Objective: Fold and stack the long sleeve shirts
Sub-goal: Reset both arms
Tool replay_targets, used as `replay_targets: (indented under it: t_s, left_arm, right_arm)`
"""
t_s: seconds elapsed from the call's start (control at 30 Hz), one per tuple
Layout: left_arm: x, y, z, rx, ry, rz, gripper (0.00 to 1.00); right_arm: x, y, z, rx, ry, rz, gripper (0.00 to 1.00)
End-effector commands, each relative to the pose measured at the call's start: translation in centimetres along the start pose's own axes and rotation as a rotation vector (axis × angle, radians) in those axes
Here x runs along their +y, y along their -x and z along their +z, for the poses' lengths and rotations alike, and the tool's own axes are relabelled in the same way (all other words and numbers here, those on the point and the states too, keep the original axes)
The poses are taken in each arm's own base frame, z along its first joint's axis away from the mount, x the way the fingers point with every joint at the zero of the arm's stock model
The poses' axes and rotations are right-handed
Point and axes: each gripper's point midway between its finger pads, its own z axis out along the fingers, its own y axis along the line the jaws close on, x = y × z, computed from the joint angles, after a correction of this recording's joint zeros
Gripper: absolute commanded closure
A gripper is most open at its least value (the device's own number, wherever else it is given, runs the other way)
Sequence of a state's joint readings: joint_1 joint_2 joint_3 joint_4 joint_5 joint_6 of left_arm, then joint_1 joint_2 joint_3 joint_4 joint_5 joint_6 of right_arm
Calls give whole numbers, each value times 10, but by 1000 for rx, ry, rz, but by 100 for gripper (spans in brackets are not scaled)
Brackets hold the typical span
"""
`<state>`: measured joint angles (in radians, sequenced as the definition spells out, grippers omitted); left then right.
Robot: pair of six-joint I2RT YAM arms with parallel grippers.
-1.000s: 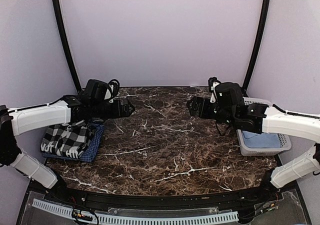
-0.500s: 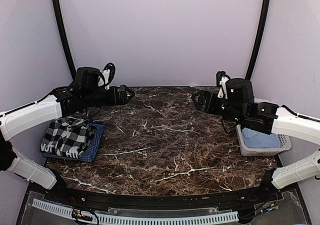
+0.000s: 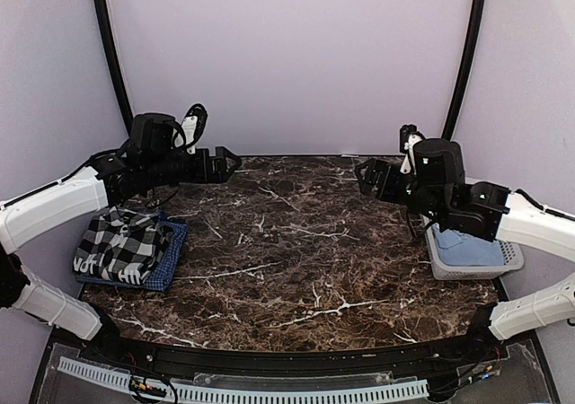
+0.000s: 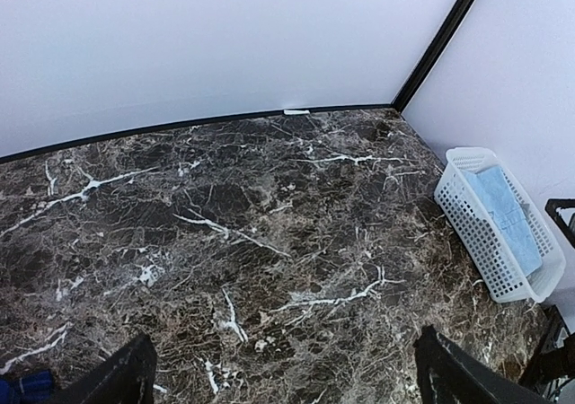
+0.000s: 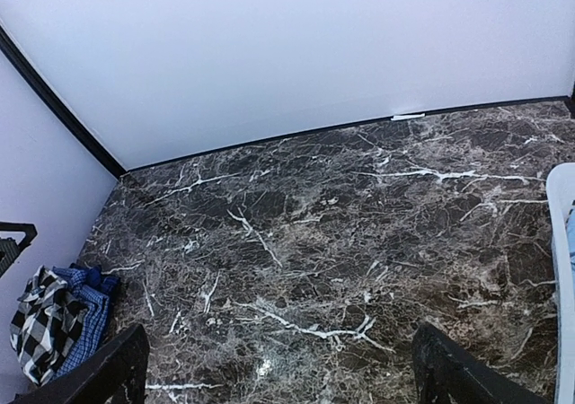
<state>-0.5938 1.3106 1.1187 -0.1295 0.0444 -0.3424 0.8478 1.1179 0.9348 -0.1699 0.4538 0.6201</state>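
The black-and-white checked shirt [image 3: 119,247] lies folded on top of the folded dark blue shirt [image 3: 168,259] at the table's left edge. Both also show in the right wrist view, checked [image 5: 40,328] over blue [image 5: 90,319], at lower left. My left gripper [image 3: 226,162] is raised above the table's back left, right of and behind the stack, open and empty; its fingertips [image 4: 121,379] stand wide apart. My right gripper [image 3: 363,176] is raised above the back right, open and empty, fingertips [image 5: 449,368] wide apart.
A white slotted basket [image 3: 447,267] with light blue cloth [image 3: 472,251] inside stands at the table's right edge, under my right arm; it also shows in the left wrist view [image 4: 476,238]. White walls close the back and sides.
Both arms have risen, the left gripper straight up, the right gripper up and rightward. The shirt stack has not moved.
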Motion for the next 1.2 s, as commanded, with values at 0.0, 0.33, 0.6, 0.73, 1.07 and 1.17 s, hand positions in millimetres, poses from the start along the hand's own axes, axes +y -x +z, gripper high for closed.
replay_targets:
  t_s: [0.0, 0.33, 0.6, 0.73, 1.07, 1.17]
  left_arm:
    - [-9, 21, -13, -56, -17, 55, 1]
    - [-14, 18, -8, -47, -51, 64, 1]
    - [-15, 20, -7, -47, -52, 94, 1]
    - [-17, 20, -6, -42, -62, 96, 1]
    - [-17, 17, -6, -37, -66, 94, 1]
    - [-17, 17, -7, -37, -68, 92, 1]
  right_arm:
    - [-3, 22, -7, -65, -27, 3, 1]
    - [-5, 19, 0, -52, -60, 10, 1]
    - [-4, 19, 4, -36, -79, 16, 1]
    - [-6, 19, 4, -37, -87, 21, 1]
    - [-8, 18, 1, -34, -89, 30, 1]
    - [-8, 18, 0, -36, -88, 30, 1]
